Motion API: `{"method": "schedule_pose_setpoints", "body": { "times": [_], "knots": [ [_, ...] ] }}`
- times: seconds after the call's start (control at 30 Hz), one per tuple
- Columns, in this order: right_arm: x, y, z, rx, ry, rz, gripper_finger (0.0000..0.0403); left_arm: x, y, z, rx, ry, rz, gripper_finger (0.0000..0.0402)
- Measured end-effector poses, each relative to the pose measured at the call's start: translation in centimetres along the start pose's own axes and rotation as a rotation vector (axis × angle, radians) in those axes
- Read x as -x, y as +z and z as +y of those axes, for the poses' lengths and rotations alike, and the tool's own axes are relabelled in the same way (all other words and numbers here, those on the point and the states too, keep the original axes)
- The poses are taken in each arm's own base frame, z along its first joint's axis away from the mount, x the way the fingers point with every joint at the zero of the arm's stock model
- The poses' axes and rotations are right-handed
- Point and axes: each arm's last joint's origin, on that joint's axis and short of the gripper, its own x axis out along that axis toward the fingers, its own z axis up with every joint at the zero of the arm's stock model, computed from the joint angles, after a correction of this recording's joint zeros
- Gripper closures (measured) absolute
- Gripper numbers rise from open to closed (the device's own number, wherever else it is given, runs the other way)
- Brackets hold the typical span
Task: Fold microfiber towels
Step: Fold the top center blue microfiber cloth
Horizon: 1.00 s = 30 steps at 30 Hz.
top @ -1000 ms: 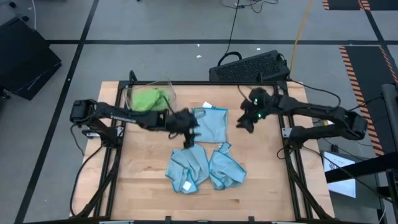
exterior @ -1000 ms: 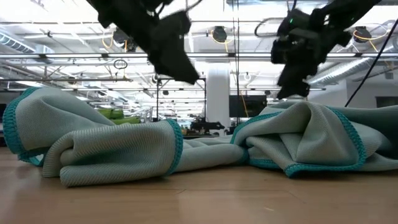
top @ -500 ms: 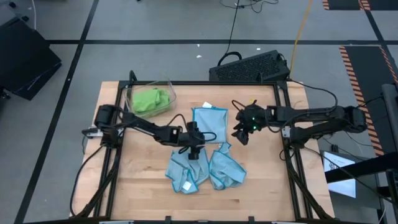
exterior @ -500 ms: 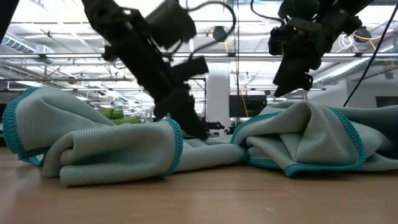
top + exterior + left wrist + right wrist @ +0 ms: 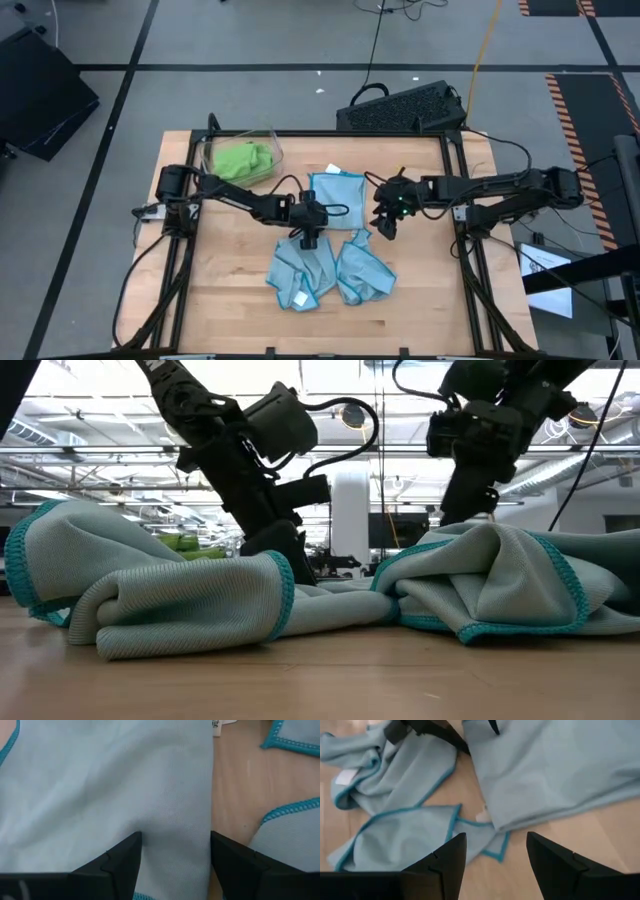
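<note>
A small white tag (image 5: pixel 216 727) is showing at the edge of the flat light blue microfiber towel (image 5: pixel 337 198), but its printing is too small to read. This towel is lying folded at the middle of the wooden table (image 5: pixel 230 300), with darker teal stitching along its hem. Two more light blue towels (image 5: pixel 301 272) (image 5: pixel 362 270) are lying crumpled just in front of it, side by side and touching; one is carrying a white tag (image 5: pixel 299 298). Lime green towels (image 5: pixel 241 160) are sitting in a clear plastic bin (image 5: pixel 272 139) at the back left corner. The left gripper (image 5: pixel 306 237) is reaching down at the near left corner of the flat towel, its fingers (image 5: pixel 117 857) standing apart over the cloth without pinching it. The right gripper (image 5: pixel 382 228) is hovering beside the towel's right edge, fingers (image 5: pixel 445 855) spread, holding nothing.
</note>
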Motion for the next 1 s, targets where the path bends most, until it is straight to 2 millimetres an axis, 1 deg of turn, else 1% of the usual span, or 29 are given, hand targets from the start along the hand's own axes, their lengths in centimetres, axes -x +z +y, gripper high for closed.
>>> {"method": "schedule_pose_setpoints", "body": {
  "times": [0.13, 0.2, 0.27, 0.37, 0.5, 0.53, 0.57, 0.7, 0.9, 1.0],
  "knots": [
    [-0.9, 0.5, 0.4, 0.014, 0.024, -0.036, 0.0202, 0.0, -0.1, 0.0, -0.007, 0.011, 0.016, 0.0177],
    [-1.6, 0.5, 0.5, 0.029, 0.03, -0.038, 0.0202, 0.0, -0.2, 0.0, -0.009, 0.024, 0.018, 0.0195],
    [-2.3, 0.5, 0.7, 0.057, 0.036, -0.035, 0.0202, 0.0, -0.2, -0.1, -0.012, 0.028, 0.017, 0.0225],
    [-3.4, 0.4, 0.9, 0.1, 0.039, -0.022, 0.0202, -0.1, -0.2, -0.1, -0.013, 0.026, 0.014, 0.0285],
    [-4.3, 0.1, 0.7, 0.134, 0.025, 0.01, 0.0202, 0.1, -0.1, 0.0, -0.001, 0.038, 0.009, 0.0372],
    [-4.4, 0.0, 0.6, 0.149, 0.018, 0.016, 0.0202, 0.3, -0.1, 0.1, 0.007, 0.051, 0.008, 0.0386],
    [-4.5, 0.0, 0.5, 0.17, 0.01, 0.019, 0.0202, 0.4, 0.0, 0.3, 0.017, 0.065, 0.006, 0.0391],
    [-4.7, 0.1, 0.5, 0.258, -0.021, 0.0, 0.0202, 1.4, 0.7, 1.0, 0.056, 0.081, -0.043, 0.0391],
    [-4.7, 0.8, 0.6, 0.395, -0.04, -0.077, 0.0202, 2.8, 1.1, 2.8, 0.17, -0.023, -0.072, 0.0395],
    [-5.3, 0.9, 0.6, 0.439, -0.027, -0.077, 0.0201, 2.9, 1.3, 3.4, 0.208, -0.052, -0.086, 0.0398]
  ]
}}
